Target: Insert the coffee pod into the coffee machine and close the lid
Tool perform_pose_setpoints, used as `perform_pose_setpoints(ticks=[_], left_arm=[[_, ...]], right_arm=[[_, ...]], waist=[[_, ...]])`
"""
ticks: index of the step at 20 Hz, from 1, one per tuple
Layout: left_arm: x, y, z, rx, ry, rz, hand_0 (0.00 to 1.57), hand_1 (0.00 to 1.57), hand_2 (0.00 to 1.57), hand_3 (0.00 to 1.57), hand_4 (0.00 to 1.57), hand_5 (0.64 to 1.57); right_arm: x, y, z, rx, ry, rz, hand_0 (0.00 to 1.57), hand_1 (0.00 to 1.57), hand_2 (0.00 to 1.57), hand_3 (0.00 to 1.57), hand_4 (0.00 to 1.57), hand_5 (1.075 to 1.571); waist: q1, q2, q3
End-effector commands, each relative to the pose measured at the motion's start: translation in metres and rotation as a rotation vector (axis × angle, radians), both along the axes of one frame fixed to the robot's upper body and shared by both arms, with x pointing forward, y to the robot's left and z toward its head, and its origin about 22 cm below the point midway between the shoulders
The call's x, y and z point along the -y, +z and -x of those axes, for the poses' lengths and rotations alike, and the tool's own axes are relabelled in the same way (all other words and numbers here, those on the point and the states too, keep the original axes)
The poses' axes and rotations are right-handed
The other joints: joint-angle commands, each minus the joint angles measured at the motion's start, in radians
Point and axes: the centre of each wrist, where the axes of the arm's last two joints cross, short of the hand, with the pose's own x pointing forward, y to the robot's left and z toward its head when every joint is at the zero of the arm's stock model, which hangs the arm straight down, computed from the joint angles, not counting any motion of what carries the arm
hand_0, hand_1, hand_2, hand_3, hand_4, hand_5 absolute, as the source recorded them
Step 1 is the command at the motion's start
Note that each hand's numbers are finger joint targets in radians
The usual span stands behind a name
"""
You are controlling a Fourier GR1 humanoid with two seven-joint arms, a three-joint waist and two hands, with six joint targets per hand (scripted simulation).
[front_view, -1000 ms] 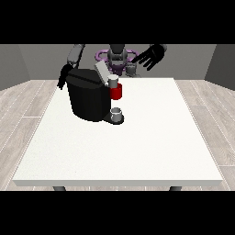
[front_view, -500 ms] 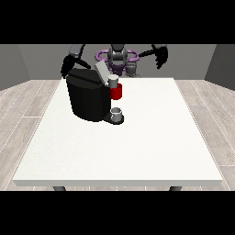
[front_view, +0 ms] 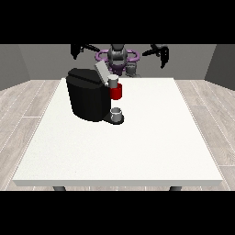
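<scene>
The black coffee machine (front_view: 89,97) stands on the left half of the white table (front_view: 151,137). Its grey lid (front_view: 101,72) is tilted up. A small grey coffee pod (front_view: 112,81) sits at the machine's top front, above the red holder (front_view: 117,92). Both hands are raised near the robot's shoulders, well away from the machine and holding nothing. The hand at the view's left (front_view: 76,50) is above and behind the machine. The hand at the view's right (front_view: 162,52) hangs with relaxed fingers pointing down.
A small grey cup (front_view: 117,113) stands on the machine's drip tray. The robot's torso (front_view: 118,58) is behind the table's far edge. Wooden floor surrounds the table.
The hand at the view's left has lifted away from the machine's back left end and moved up. The hand at the view's right has swung outward and up. The lid still stands tilted.
</scene>
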Motion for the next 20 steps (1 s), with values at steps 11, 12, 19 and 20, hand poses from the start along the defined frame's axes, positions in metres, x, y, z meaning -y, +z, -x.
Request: perform_pose_setpoints(ticks=[11,12,19,20], left_arm=[[0.017,0.038,0.013,0.106,-0.017,0.038,0.0,0.0,0.0,0.0,0.36,1.571],[0.001,0.04,0.014,0.134,-0.029,0.041,0.0,0.0,0.0,0.0,0.36,1.571],[0.01,0.061,0.024,0.211,-0.038,0.052,0.0,0.0,0.0,0.0,0.35,1.571],[0.011,0.069,0.019,0.202,0.008,0.042,0.0,0.0,0.0,0.0,0.37,1.571]], right_arm=[[0.019,0.065,-0.051,0.063,0.033,-0.023,0.0,0.0,0.0,0.0,0.17,1.571],[0.023,0.078,-0.058,0.099,-0.004,-0.046,0.0,0.0,0.0,0.0,0.0,1.571],[0.011,0.062,-0.067,0.067,-0.016,-0.151,0.0,0.0,0.0,0.0,0.18,1.571],[0.013,0.083,-0.077,0.077,0.014,-0.157,0.0,0.0,0.0,0.0,0.17,1.571]], waist=[[0.064,0.124,0.0004],[0.095,0.16,0.0004],[0.107,0.227,0.0004],[0.072,0.25,0.0003]])
